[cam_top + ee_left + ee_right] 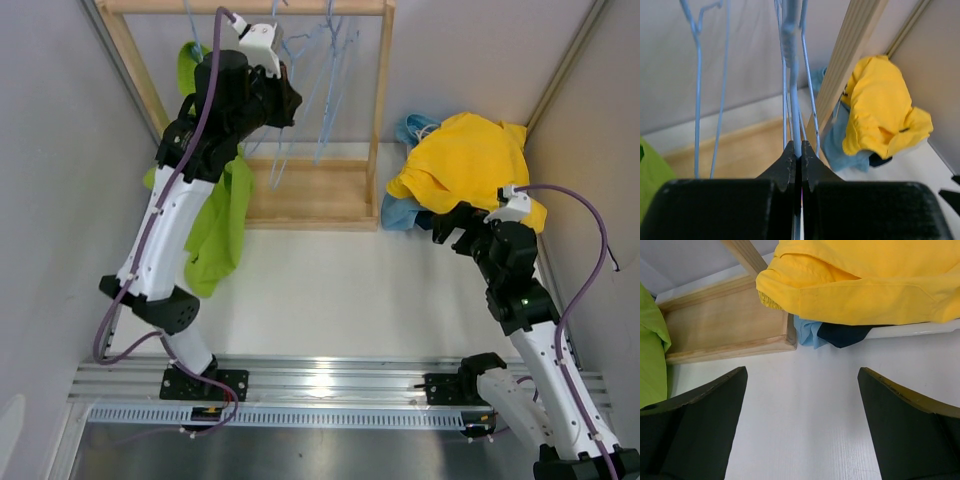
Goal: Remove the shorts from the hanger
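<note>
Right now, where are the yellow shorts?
The yellow shorts lie, in the top view, at the right side of the table, heaped on the light blue shorts, just right of the wooden rack.

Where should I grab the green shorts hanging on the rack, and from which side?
Probably the loose lower edge of the green shorts, approached from the right with the open right claw. That part hangs free beside the rack, while the left arm covers the upper fabric and a wall stands close on the left.
</note>
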`<state>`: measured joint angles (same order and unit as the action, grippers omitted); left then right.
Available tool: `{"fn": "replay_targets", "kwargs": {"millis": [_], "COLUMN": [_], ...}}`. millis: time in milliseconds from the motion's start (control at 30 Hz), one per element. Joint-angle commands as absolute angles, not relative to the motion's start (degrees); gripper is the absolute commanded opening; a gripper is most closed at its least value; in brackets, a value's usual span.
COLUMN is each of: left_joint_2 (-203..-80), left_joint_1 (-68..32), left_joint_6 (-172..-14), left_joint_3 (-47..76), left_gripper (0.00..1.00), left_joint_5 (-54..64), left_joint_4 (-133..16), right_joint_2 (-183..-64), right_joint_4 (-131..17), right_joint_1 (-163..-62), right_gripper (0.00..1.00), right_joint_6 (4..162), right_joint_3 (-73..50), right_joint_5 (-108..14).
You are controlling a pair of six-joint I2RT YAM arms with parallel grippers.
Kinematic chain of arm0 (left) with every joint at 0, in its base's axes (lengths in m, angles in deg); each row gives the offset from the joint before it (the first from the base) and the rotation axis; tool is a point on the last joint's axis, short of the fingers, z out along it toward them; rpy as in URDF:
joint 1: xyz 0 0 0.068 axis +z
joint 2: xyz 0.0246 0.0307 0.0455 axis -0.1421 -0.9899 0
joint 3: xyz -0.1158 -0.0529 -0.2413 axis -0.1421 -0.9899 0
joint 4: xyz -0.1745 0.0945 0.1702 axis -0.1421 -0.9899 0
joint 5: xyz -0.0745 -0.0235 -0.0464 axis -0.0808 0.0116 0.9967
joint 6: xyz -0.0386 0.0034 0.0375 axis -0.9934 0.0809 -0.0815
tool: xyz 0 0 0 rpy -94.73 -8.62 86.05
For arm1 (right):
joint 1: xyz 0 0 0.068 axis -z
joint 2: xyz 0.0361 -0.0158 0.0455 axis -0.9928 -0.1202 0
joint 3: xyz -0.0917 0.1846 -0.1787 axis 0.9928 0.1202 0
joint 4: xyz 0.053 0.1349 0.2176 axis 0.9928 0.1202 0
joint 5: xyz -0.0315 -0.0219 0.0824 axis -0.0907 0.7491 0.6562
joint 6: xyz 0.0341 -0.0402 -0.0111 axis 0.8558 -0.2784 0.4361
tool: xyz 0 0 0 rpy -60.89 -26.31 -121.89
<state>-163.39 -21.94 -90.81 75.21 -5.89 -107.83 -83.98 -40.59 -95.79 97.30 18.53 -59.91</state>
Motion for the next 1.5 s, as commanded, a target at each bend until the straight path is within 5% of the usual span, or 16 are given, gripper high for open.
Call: {"fn": "replay_targets", "kwargs": {"millis": [0,1167,1400,1467], "left_joint_2": [-169.07,-188.68,-181.67,-176.22], "left_joint_1": [-22.07,-16.79,-17.06,-17.40], "left_joint_6": [-88.80,-94.52,-93.90,-93.99], "left_joint_3": [84.91,91.79,84.94,82.31], "left_gripper": [0.00,0.04,0.20,0.38], "left_joint_5": [-4.64,-4.38,-3.94,-3.85], "left_joint_4": [-105.73,-88.31,-90.77,-91.39], "right_joint_2": [-81.73,-82.78,-82.52,-82.43], "right_joint_4": [-40.14,-42.69,-42.34,-42.25], "right_joint_1": [-96.02,-95.67,-95.67,-95.67], "right_gripper": [0.99,0.99,0.99,0.99], "right_joint_6": [96.90,97.16,97.34,97.42], "right_joint_3": [18.91,20.06,20.14,20.23], "right_joint_5": [-60.94,-55.40,-55.40,-55.66]}}
